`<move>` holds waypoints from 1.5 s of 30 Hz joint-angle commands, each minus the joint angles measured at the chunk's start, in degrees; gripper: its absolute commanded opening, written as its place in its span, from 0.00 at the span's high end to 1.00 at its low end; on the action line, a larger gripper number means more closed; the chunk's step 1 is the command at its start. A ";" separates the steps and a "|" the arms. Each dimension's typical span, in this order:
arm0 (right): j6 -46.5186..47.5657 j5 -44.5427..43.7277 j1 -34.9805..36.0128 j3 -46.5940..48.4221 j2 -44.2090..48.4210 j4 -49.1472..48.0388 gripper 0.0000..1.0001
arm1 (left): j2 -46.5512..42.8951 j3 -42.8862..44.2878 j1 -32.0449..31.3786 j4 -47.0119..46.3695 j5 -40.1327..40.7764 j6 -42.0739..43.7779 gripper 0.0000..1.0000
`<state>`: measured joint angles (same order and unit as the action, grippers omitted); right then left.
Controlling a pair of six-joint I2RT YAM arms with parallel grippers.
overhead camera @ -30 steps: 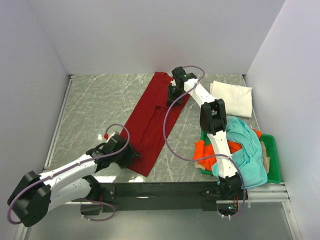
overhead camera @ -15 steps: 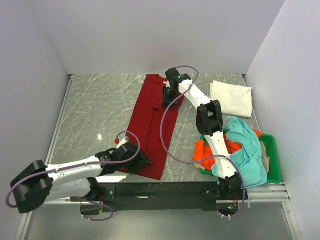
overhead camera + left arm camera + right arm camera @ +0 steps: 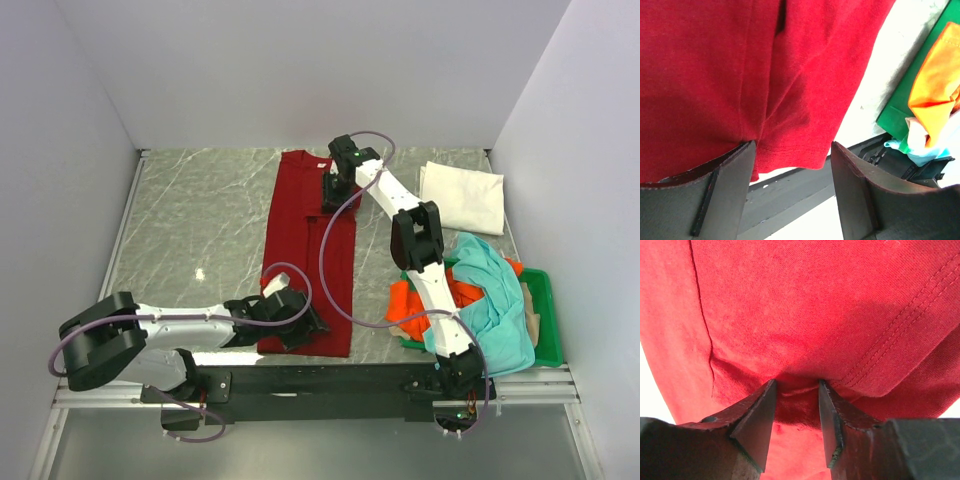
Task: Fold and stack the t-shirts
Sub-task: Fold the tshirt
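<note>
**Red shirt swinging square between the two arms**

The right jaws are parting around a bunched fold of the large dark red cotton t-shirt (image 3: 805, 305) beside a stitched seam at its far end. The left jaws are standing spread, with the shirt's near hem lying across the gap. Over the last second the long strip has been turning from a diagonal to lie nearly square on the tabletop (image 3: 200, 220), so it is probably getting ready for a crosswise fold. A folded white shirt (image 3: 463, 195) is lying far right. The green plastic tray (image 3: 547, 310) is holding the crumpled orange shirt (image 3: 403, 298) and teal shirt (image 3: 495, 300), both spilling over its rim
</note>
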<state>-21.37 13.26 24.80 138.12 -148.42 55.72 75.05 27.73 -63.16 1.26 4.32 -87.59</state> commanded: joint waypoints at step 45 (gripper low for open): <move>-20.38 2.29 25.56 -86.78 66.06 -14.67 0.43 | -16.96 9.72 17.98 42.60 2.99 19.21 0.31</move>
<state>-36.62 12.21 48.62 53.65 -85.43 48.31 56.84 38.15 -45.58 45.95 10.09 -71.37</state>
